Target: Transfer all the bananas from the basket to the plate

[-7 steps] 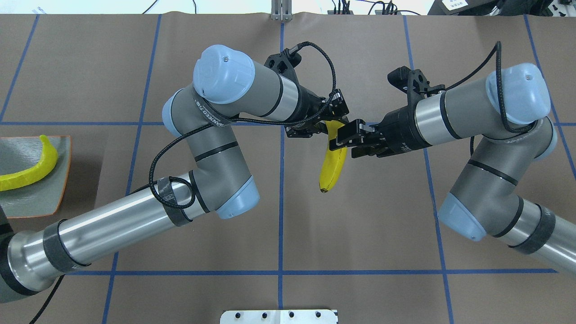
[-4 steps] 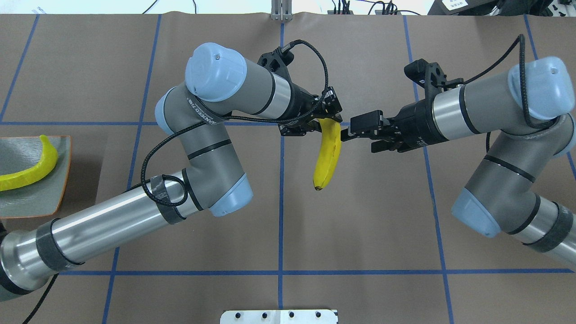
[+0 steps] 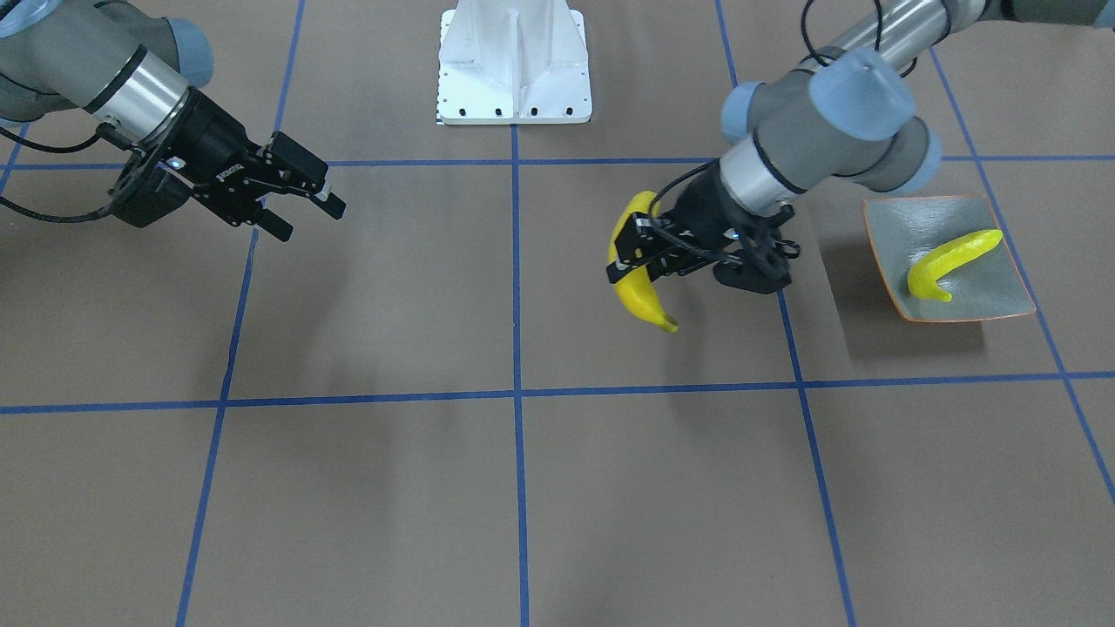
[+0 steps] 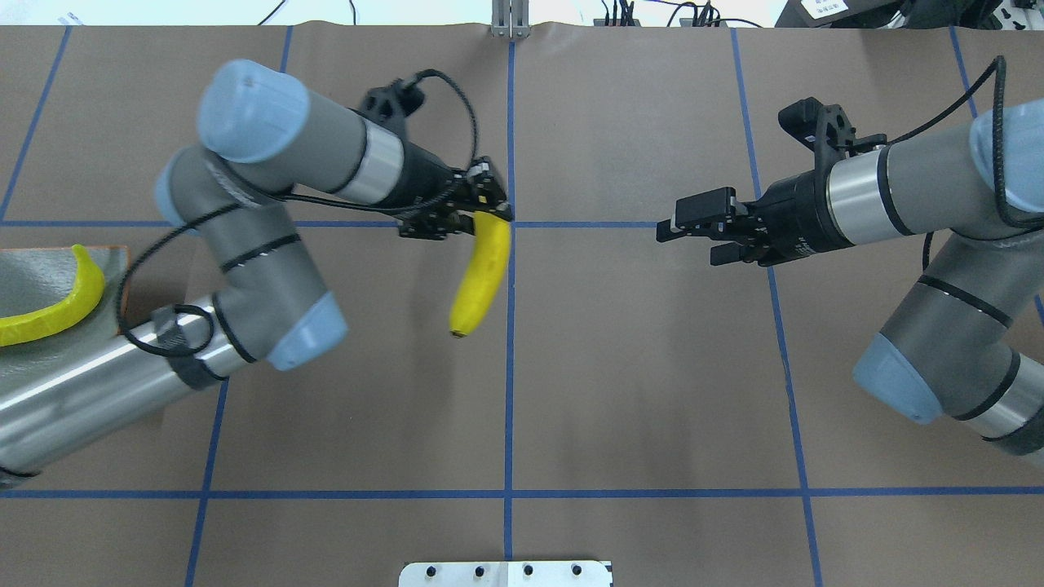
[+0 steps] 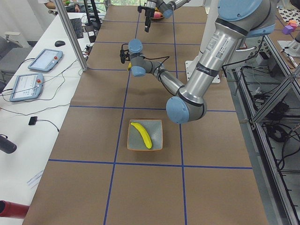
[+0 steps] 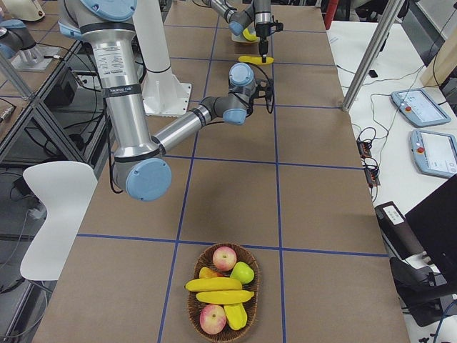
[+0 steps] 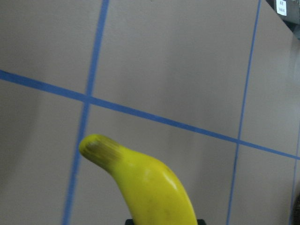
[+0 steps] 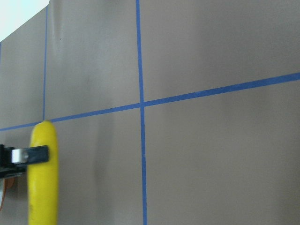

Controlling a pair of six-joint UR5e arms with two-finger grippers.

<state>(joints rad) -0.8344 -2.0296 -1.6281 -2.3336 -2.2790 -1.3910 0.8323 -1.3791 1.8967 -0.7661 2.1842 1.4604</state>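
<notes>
A glossy yellow curved banana (image 7: 150, 187) rises from the bottom edge of the view. Its body is broad and shiny and narrows to a dull, brown-streaked tip that bends toward the upper left. Behind it lies the flat brown table (image 7: 187, 56), marked with blue tape lines (image 7: 159, 118): one long line slants across, and two others cross it. A narrow black strip (image 7: 132, 221) shows at the bottom edge, touching the banana.

Blue-taped brown table (image 4: 652, 391), white chair (image 6: 53, 207), apples (image 6: 224, 257).

Yellow banana (image 4: 479, 273) held aloft; second banana (image 3: 954, 252) lies diagonal on grey-green plate (image 3: 984, 294).
</notes>
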